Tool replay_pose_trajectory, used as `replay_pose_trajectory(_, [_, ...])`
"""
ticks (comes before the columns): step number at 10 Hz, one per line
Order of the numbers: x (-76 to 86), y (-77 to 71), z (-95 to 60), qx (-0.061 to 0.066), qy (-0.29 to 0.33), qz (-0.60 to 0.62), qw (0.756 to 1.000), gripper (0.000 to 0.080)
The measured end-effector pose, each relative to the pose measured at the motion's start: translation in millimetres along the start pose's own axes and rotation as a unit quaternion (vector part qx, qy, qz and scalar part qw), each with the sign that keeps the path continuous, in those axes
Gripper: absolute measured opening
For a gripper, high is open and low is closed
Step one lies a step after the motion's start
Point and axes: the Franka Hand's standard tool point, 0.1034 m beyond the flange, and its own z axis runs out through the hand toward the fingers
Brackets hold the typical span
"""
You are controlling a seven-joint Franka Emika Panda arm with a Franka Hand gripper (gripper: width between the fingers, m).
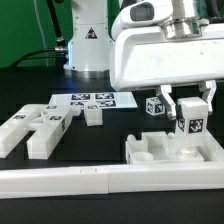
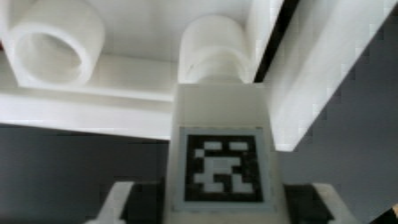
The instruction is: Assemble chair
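Observation:
My gripper [image 1: 189, 116] is shut on a white chair leg [image 1: 190, 129] with a black-and-white tag on its face. It holds the leg upright over the white chair seat [image 1: 150, 152] at the exterior view's right, and the leg's lower end is at the seat's top surface. In the wrist view the tagged leg [image 2: 221, 130] runs out from between my fingers [image 2: 125, 203] toward a round socket of the seat [image 2: 71, 95]. I cannot tell whether the leg's end is inside the socket.
Several loose white chair parts [image 1: 38, 130] lie at the exterior view's left. The marker board [image 1: 92, 100] lies behind them. A small tagged part [image 1: 154, 105] stands behind the seat. A long white rail [image 1: 70, 181] runs along the front.

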Motion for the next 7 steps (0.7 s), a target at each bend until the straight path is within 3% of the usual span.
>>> replay_pose_trajectory(7, [-5.9, -3.8, 9.2, -0.001, 0.011, -0.003, 1.000, 0.0290])
